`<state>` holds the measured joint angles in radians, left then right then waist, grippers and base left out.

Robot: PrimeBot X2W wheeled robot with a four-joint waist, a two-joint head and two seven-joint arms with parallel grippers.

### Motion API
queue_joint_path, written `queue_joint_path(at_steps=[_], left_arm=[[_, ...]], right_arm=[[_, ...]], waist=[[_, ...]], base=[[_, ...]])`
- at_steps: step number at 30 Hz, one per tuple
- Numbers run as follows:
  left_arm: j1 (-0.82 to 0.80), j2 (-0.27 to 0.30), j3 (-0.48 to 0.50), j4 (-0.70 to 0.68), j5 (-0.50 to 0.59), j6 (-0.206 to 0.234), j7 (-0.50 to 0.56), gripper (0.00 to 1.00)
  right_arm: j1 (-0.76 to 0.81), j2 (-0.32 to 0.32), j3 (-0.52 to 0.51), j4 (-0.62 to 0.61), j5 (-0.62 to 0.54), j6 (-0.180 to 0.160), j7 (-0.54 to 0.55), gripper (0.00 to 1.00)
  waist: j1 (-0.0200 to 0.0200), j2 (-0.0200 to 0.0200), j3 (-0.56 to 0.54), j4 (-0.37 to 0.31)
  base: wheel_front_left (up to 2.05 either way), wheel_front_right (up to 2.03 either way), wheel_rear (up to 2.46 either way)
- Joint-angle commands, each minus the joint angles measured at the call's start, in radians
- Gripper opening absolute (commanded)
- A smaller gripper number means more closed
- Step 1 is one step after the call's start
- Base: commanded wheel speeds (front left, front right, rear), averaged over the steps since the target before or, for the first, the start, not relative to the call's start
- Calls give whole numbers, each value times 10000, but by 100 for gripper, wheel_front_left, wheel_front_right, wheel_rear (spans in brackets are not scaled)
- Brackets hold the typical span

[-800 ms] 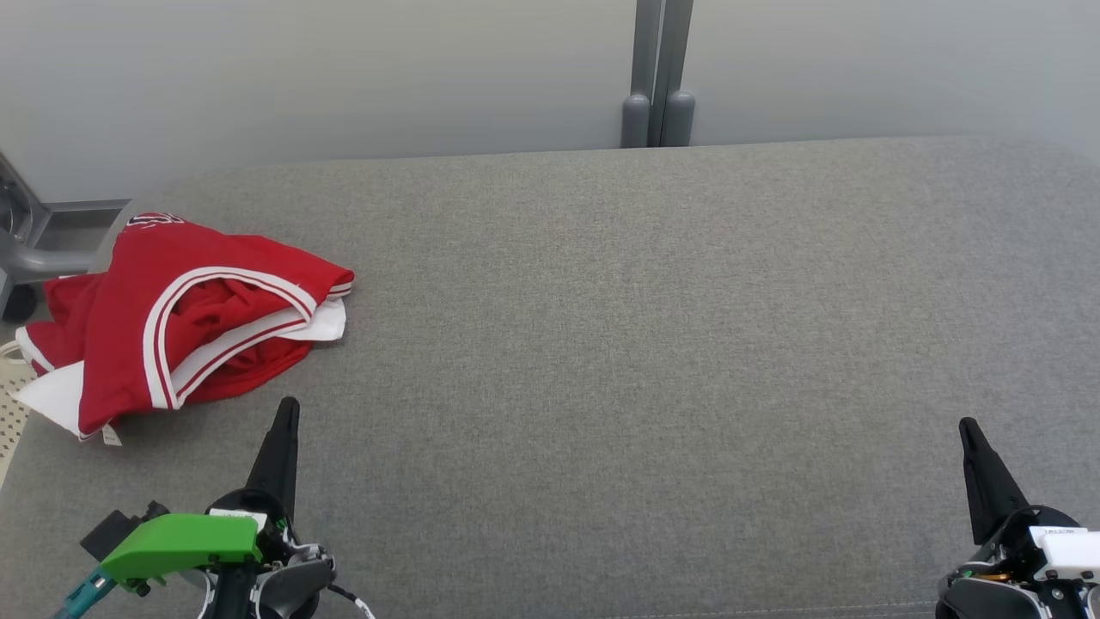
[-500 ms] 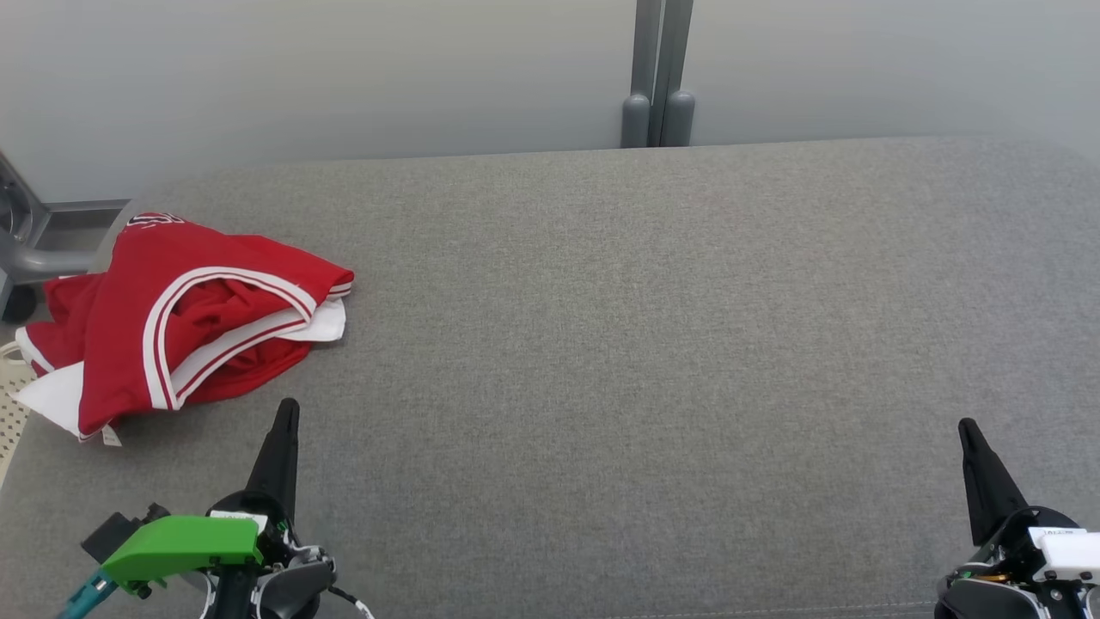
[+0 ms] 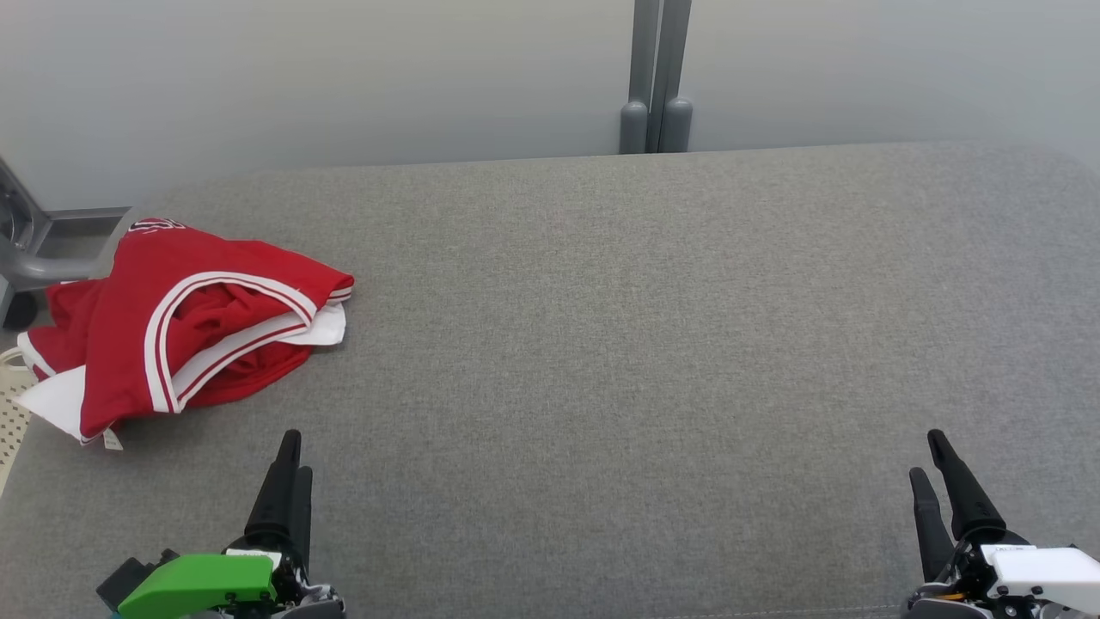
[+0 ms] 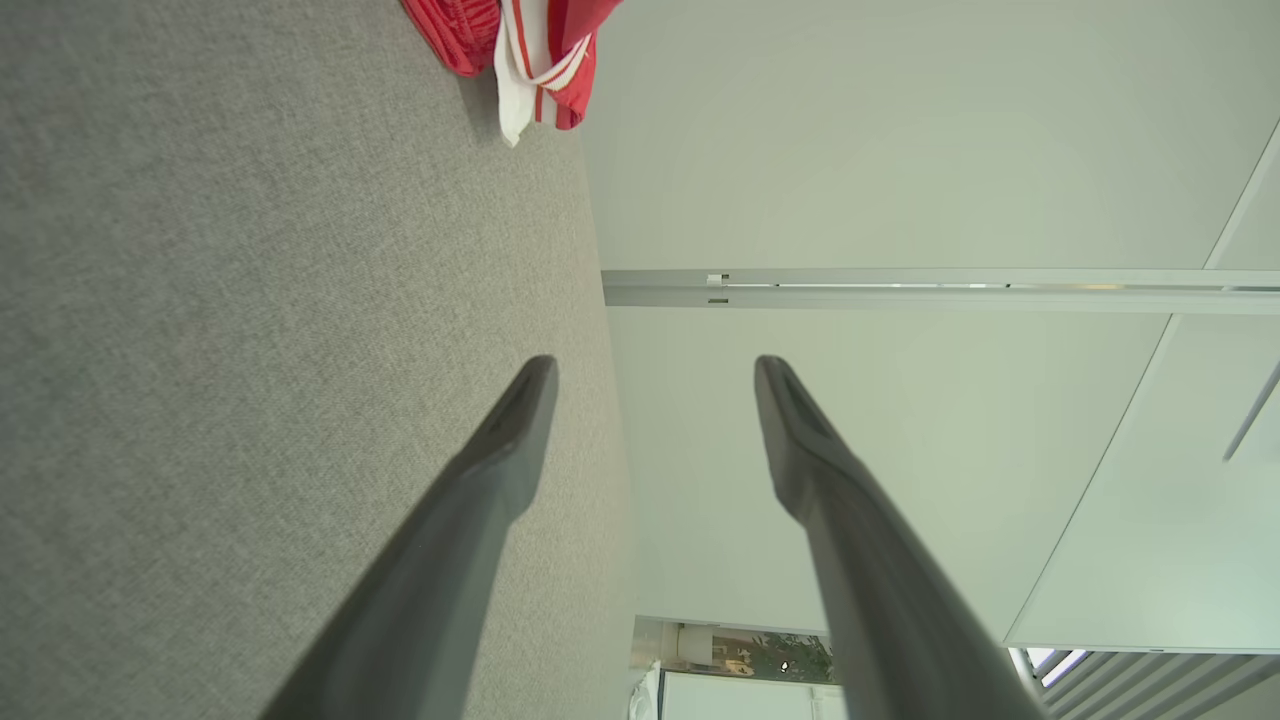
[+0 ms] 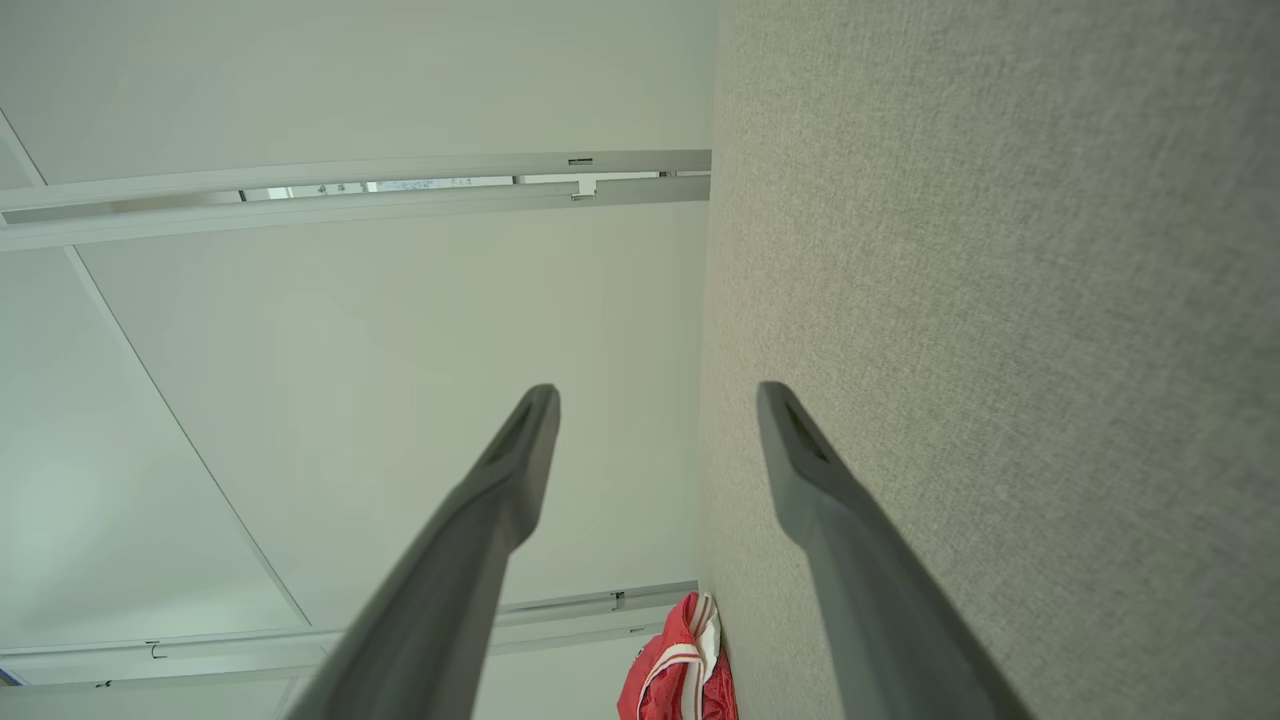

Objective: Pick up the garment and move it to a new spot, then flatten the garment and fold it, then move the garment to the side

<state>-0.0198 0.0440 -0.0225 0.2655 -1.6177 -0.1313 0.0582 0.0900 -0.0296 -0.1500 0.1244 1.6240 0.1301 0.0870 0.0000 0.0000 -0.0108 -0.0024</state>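
Note:
The garment (image 3: 176, 322) is a red jersey with white trim, lying crumpled at the left edge of the grey fabric surface (image 3: 601, 344); its corner also shows in the left wrist view (image 4: 520, 50) and in the right wrist view (image 5: 680, 665). My left gripper (image 3: 292, 460) is at the lower left, just below and right of the garment, apart from it, open with nothing between its fingers (image 4: 500, 470). My right gripper (image 3: 932, 468) is at the lower right, far from the garment, open and empty, fingers (image 5: 810, 480) spread.
A pale partition wall with a grey post (image 3: 655, 77) runs behind the surface. A grey metal frame with a wheel (image 3: 34, 249) stands off the far left edge, and a pale perforated basket (image 3: 10, 413) sits just beyond the garment's left side.
Both grippers have opened, so two fingers of each now show. The camera has shifted slightly. The garment lies as before.

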Motion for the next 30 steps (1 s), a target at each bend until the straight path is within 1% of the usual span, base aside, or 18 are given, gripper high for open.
queue_joint_path(at_steps=[1,7,13,14,15,16,19,24,30], left_arm=[[-53,48,-29,-182,122,-1,-138,100],[-5,83,-86,-166,532,0,-429,100],[16,121,-164,-94,1132,75,-681,100],[15,126,-181,-84,1231,89,-721,100],[2,164,-247,-41,1612,159,-833,100],[2,164,-247,-41,1612,159,-833,100],[-22,211,-330,4,2043,261,-945,100],[-50,294,-348,-4,3008,501,-1124,100],[13,279,-426,25,3917,679,-1332,100]], right_arm=[[-244,-82,148,-102,-177,3,-133,100],[-371,-118,537,67,-622,3,-432,100],[-518,-146,825,372,-1370,3,-706,100],[-543,-148,845,424,-1542,4,-751,100],[-612,-147,905,589,-2105,4,-877,100],[-612,-147,905,589,-2105,4,-877,100],[-679,-143,969,745,-2708,4,-1001,100],[-790,-134,1177,926,-3505,4,-1196,100],[-956,-140,1393,1151,-4662,4,-1344,100]], waist=[[0,0,-21,-5],[0,0,-97,-11],[0,0,-175,-8],[0,0,-188,-5],[0,0,-232,2],[0,0,-232,2],[0,0,-274,10],[0,0,-337,14],[0,0,-405,25]], base=[[0,0,0],[0,0,0],[0,0,0],[0,0,0],[0,0,0],[0,0,0],[0,0,0],[0,0,0],[0,0,0]])
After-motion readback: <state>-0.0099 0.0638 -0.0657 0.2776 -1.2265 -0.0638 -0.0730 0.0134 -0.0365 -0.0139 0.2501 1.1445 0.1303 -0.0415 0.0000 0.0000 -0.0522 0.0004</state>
